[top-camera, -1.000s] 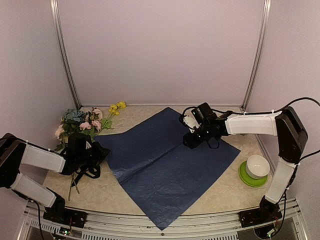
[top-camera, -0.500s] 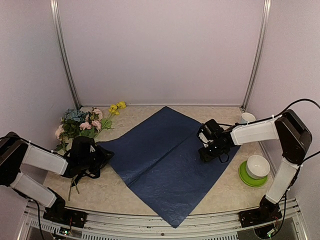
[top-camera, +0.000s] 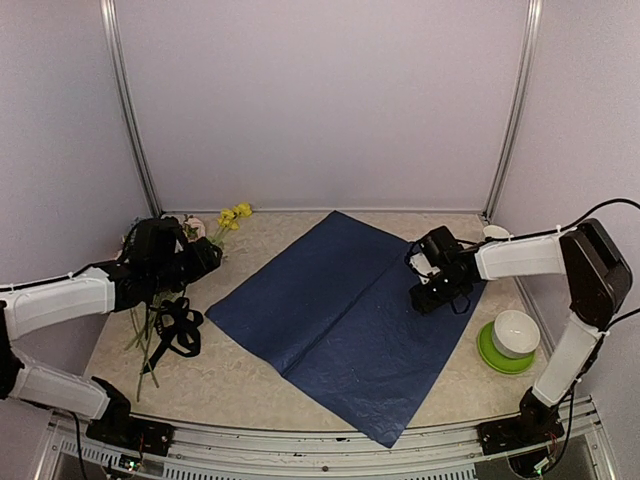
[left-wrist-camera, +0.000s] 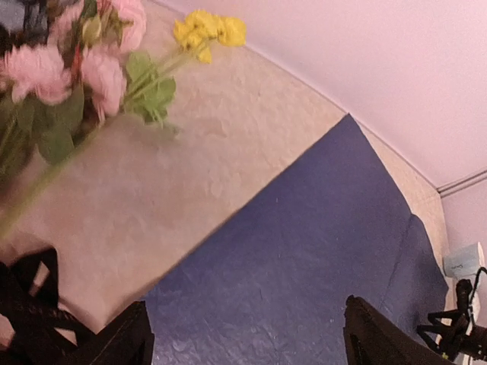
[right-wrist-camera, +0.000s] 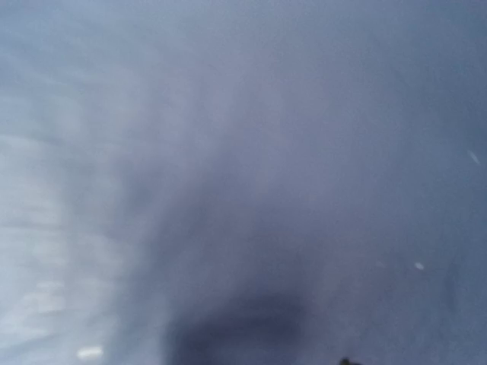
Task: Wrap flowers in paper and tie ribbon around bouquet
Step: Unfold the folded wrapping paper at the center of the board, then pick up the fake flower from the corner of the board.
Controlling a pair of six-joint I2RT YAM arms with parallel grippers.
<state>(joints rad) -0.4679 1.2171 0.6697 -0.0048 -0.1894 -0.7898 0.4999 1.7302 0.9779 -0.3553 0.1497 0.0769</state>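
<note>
left gripper fingers spread wide, holding nothing, beside flowers at back-left. right gripper down on paper, which lies mid-table, grip can't tell. ribbon heaped by stems.

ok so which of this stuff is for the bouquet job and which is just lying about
For the job:
flowers, far left
paper, spread out in the middle, dark blue face up
ribbon, black, heaped by the stems

Lying about:
bowl, white, near right
plate, green, under the bowl
cup, small and white, back right
</note>
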